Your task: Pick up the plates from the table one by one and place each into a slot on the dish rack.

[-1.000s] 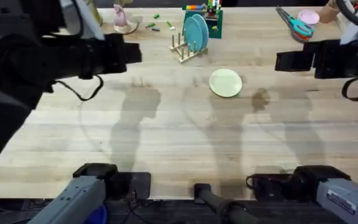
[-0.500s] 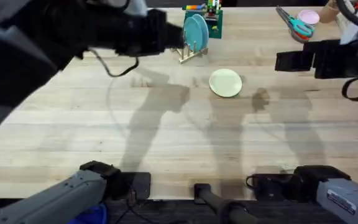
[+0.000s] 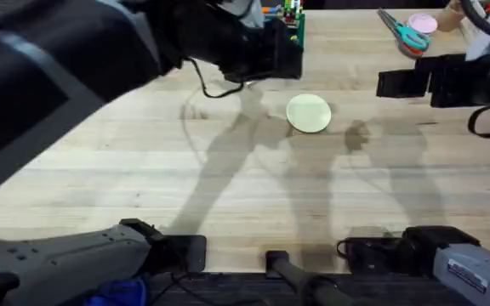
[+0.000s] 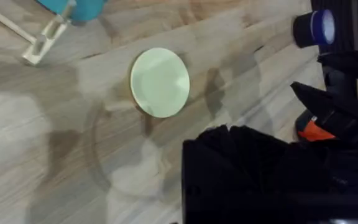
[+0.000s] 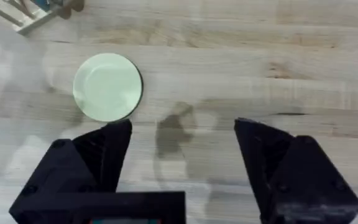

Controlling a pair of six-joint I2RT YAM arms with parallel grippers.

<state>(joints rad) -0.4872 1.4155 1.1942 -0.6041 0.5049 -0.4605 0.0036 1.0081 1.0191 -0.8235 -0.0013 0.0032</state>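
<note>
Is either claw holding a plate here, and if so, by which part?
The right claw is open and holds nothing; the cream plate lies flat on the table. The left claw holds no plate.

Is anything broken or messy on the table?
Nothing stands out. The cream-yellow plate lies flat and whole on the table, not chipped or tipped, and nothing looks spilled around it. The right gripper is open above the wood beside it. The dish rack shows partly at the edge, so I can't judge it.
</note>
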